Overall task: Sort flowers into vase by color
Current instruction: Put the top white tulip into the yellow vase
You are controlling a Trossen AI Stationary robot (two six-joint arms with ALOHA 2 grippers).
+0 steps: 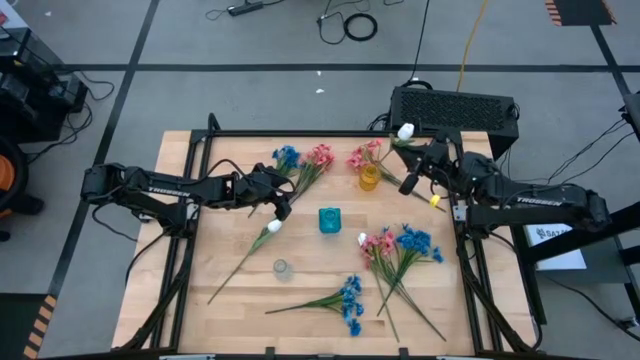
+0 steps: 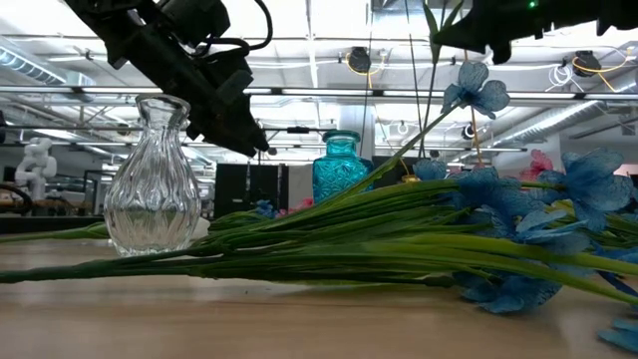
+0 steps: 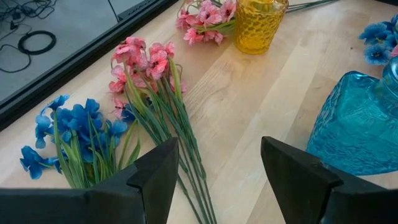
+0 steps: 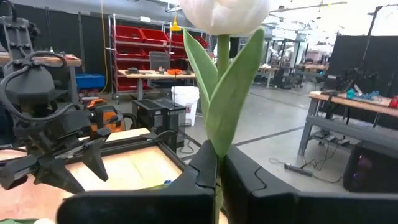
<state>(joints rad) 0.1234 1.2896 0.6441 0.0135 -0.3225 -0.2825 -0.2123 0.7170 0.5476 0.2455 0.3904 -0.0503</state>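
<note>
My right gripper [image 1: 412, 178] is over the table's far right part, near the yellow vase [image 1: 369, 178], shut on a white tulip [image 4: 222, 12] whose bud [image 1: 405, 131] points to the far edge. My left gripper [image 1: 283, 208] is open over the table's middle left, above bare wood [image 3: 214, 155], holding nothing. Blue flowers [image 3: 74, 134] and pink flowers [image 3: 146, 62] lie just ahead of it. A second white tulip [image 1: 273, 228] lies flat near it. The teal vase [image 1: 329, 220] and clear vase [image 1: 281, 267] stand upright. My right gripper pinches the tulip's green stem [image 4: 219, 152] between its two fingers, just below the long leaf [image 4: 233, 93]. The fingers lie across the stem. The bud stands out past the fingertips, and the flower is lifted clear of the table.
A mixed pink and blue bunch [image 1: 400, 245] lies at the right. Another blue spray [image 1: 350, 300] lies near the front edge. More pink blossoms [image 1: 365, 155] lie by the yellow vase. A black box [image 1: 455, 108] sits behind the far edge. Bare wood shows at the near left.
</note>
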